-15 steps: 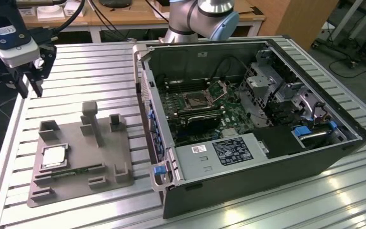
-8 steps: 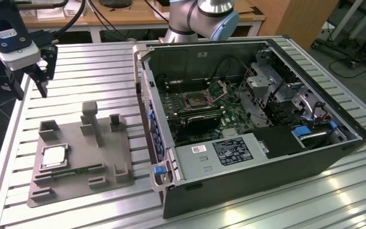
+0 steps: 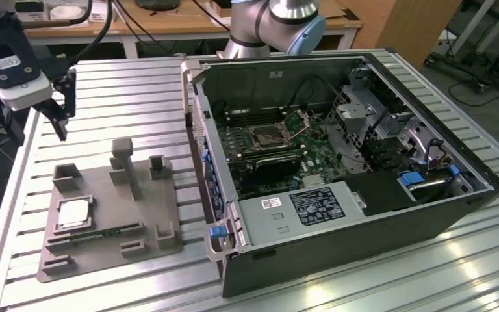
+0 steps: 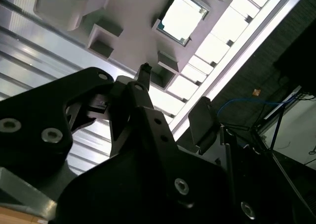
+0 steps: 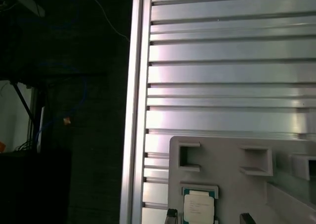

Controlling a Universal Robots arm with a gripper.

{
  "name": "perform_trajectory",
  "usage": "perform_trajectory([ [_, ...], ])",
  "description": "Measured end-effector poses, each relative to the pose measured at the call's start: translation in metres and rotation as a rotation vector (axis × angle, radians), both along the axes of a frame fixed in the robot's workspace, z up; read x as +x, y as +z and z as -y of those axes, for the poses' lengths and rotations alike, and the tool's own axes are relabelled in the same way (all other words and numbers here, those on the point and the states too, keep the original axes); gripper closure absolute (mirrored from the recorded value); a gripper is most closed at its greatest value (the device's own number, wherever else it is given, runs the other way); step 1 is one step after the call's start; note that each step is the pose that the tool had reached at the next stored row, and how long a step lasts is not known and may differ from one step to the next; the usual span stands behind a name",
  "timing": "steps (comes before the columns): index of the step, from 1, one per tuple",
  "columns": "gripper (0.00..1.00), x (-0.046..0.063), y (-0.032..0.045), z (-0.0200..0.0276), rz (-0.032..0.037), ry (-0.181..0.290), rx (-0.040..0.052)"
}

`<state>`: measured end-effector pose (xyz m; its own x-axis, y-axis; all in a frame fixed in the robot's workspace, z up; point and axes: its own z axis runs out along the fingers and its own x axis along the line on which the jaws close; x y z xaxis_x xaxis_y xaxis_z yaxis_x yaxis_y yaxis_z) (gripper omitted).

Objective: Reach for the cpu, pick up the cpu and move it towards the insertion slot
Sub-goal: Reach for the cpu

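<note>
The cpu (image 3: pixel 72 213) is a small silvery square chip lying flat in a pocket of the grey fixture (image 3: pixel 137 214) at the exterior view's left; it also shows in both wrist views (image 4: pixel 183 17) (image 5: pixel 199 205). My gripper (image 3: pixel 62 112) hangs in the air above the table, beyond the fixture's far end and well above the cpu. Its black fingertips (image 5: pixel 171 214) stand apart, open, with nothing between them. The gripper (image 4: pixel 173 93) is empty. The insertion slot (image 3: pixel 267 136) is the square silver-framed socket on the motherboard inside the open computer case.
The open computer case (image 3: pixel 345 240) fills the exterior view's right half of the slatted metal table (image 3: pixel 128 84). A narrow green memory stick (image 3: pixel 102 234) lies in the fixture near the cpu. Upright grey posts (image 3: pixel 122 156) rise from the fixture. The table's edge rail (image 5: pixel 138 110) runs close by.
</note>
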<state>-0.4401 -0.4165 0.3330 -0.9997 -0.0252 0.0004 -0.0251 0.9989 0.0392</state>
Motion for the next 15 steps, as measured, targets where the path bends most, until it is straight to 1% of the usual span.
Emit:
perform_trajectory([
  [4,0.42,-0.002,-0.0075,0.0045,0.0002,0.000,0.0003],
  [8,0.42,-0.003,-0.0147,0.0106,0.0003,0.000,0.0007],
  [15,0.42,-0.003,-0.0263,0.0190,0.0001,0.000,0.0045],
])
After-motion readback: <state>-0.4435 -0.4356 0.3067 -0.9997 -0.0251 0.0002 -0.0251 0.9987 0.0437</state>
